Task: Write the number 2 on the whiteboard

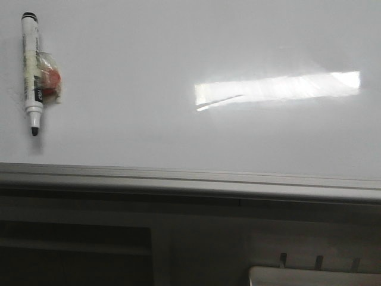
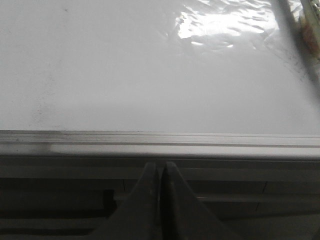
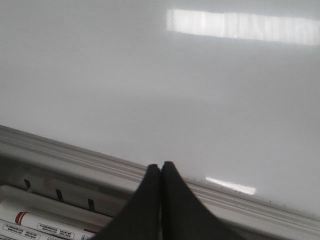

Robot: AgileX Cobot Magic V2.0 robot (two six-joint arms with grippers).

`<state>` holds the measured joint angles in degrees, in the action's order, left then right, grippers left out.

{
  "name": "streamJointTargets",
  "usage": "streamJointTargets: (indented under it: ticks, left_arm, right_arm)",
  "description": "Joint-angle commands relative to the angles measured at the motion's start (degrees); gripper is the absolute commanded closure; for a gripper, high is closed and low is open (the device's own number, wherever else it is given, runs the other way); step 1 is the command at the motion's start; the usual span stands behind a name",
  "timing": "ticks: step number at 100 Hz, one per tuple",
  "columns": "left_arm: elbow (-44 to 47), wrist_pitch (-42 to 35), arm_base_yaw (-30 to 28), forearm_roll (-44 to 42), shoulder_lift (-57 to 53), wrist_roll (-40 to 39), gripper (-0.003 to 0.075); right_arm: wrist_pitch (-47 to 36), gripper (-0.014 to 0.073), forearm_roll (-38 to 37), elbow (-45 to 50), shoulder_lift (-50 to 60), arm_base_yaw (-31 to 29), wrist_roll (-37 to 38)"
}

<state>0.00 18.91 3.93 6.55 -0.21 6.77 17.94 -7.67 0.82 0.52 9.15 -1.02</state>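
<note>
Below whiteboard (image 1: 178, 59) rail: L pincer (image 2: 160, 172), R pincer (image 3: 160, 172) closed, empty, pointing boardward.

Large glossy white whiteboard (image 1: 178, 71) lies wide and bare ahead of both grippers. The only object on its surface is a white marker with a black cap and black tip (image 1: 30, 71), stuck upright far to the left with a red and clear lump (image 1: 50, 82) touching its side. A grey metal edge rail (image 1: 190, 179) runs across between the grippers and the board. Below the right gripper (image 3: 160, 167), a tray of white markers (image 3: 35, 225) sits just under the rail
</note>
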Motion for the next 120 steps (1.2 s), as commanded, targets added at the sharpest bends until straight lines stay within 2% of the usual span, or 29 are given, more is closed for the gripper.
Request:
streamJointTargets:
  ticks: [1,20,33,40,54,73,87,92,99,105,120]
  left_arm:
    - [0.6,-3.4,0.2,0.5,-1.6,-0.2,0.0741]
    - [0.6,-3.8,0.2,-0.6,-1.6,-0.2,0.0741]
    - [0.6,-12.6,0.2,-1.4,-1.6,-0.2,0.0741]
    - [0.6,-14.8,0.3,-1.7,-1.6,-0.2,0.0741]
    - [0.6,-15.2,0.3,-4.0,-1.6,-0.1,0.0741]
    - [0.6,-16.5,0.3,-4.9,-1.6,-0.1,0.0741]
    - [0.6,-20.0,0.3,-2.0,-1.6,-0.1,0.0741]
    - [0.6,-22.7,0.3,1.7,-1.6,-0.3,0.0741]
    - [-0.6,-26.7,0.3,5.4,-1.5,-0.3,0.0741]
    - [-4.2,-24.5,0.2,3.2,-1.2,0.0,0.0741]
    - [-16.6,-5.3,-0.8,0.0,4.3,0.1,0.0741]
  right_arm:
    - [-5.3,0.0672,-0.6,1.4,1.2,-0.3,-0.3]
    - [-9.7,0.0672,-0.6,1.4,1.2,-0.3,-0.3]
    - [-14.6,0.0672,-0.6,1.4,1.2,-0.3,-0.3]
    - [-16.0,0.0672,-0.6,1.4,1.2,-0.3,-0.3]
    - [-16.8,0.0672,-1.0,1.4,1.2,-0.3,-0.4]
    - [-24.3,0.0672,-1.0,1.4,1.2,-0.3,-0.4]
    - [-26.6,0.0672,-0.8,1.4,1.2,-0.3,-0.4]
    - [-26.0,0.0672,1.1,1.3,1.2,-0.3,0.3]
    - [-25.8,0.0672,10.5,1.0,1.2,-0.3,5.4]
    - [-23.9,0.0672,19.2,-0.2,1.2,-0.3,7.1]
    - [-7.5,0.0672,19.9,-8.3,0.2,-0.3,7.1]
